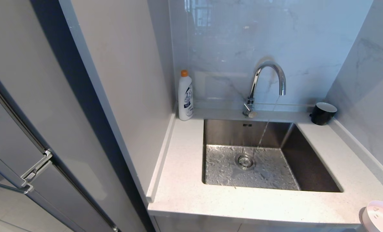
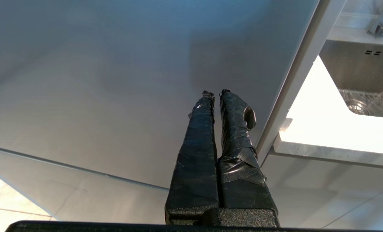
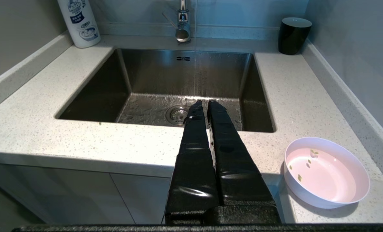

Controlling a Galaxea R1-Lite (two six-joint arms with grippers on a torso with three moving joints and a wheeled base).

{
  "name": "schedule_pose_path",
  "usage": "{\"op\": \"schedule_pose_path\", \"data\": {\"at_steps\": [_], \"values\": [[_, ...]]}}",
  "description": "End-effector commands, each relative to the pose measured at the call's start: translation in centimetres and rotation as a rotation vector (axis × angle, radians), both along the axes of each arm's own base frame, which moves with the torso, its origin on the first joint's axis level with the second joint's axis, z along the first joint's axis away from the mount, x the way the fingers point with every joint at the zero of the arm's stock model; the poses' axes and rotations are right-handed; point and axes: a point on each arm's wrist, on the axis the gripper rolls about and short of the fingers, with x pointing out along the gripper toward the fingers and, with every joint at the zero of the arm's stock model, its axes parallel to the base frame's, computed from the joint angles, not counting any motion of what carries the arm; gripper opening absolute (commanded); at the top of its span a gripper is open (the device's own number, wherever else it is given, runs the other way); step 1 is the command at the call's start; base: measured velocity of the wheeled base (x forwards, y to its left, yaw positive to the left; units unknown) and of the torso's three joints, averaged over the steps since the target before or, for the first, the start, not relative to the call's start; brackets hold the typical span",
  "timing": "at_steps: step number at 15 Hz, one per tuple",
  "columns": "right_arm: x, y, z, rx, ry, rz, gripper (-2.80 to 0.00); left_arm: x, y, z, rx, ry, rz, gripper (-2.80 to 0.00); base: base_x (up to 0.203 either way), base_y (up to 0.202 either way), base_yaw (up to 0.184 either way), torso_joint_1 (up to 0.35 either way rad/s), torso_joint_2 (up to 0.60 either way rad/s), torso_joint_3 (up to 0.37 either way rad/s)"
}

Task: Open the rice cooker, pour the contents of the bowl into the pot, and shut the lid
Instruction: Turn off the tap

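Note:
The bowl (image 1: 380,216), small, round and pale pink, stands on the white counter's front right corner. In the right wrist view the bowl (image 3: 326,172) shows a few green leaves, a printed design. My right gripper (image 3: 205,103) is shut and empty, held in front of the counter edge and pointing toward the sink, with the bowl off to its side. My left gripper (image 2: 216,93) is shut and empty, facing a plain grey cabinet panel (image 2: 114,96) beside the counter. The rice cooker, its pot and its lid are out of view. Neither arm shows in the head view.
A steel sink (image 1: 317,174) is set into the speckled counter (image 1: 185,180), and water runs from the chrome faucet (image 1: 268,77). A white bottle (image 1: 185,96) stands at the back left, a black cup (image 1: 322,113) at the back right. A tall grey cabinet (image 1: 123,80) bounds the left.

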Motion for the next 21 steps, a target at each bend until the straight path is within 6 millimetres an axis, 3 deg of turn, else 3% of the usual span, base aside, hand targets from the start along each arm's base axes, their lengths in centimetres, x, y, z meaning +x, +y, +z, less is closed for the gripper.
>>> {"op": "schedule_pose_path", "data": {"at_steps": [1,10,16,21], "values": [[0.22,0.0,-0.74,-0.001,0.027,0.001,-2.8,0.01,0.0,0.01,0.0,0.001,0.001,-2.8,0.0,0.0,0.0,0.0,0.0,0.0],[0.22,0.0,-0.73,-0.001,0.026,0.001,-2.8,0.01,0.0,-0.01,0.0,0.002,0.001,-2.8,0.0,0.0,0.0,0.0,0.0,0.0],[0.21,0.0,-0.72,-0.001,0.027,0.001,-2.8,0.01,0.0,-0.01,0.0,0.002,0.001,-2.8,-0.176,0.0,-0.001,0.003,0.0,0.001],[0.22,0.0,-0.73,-0.001,0.026,0.001,-2.8,0.01,0.0,-0.01,0.0,0.002,0.001,-2.8,-0.013,0.0,-0.001,-0.004,0.0,0.0]]}}
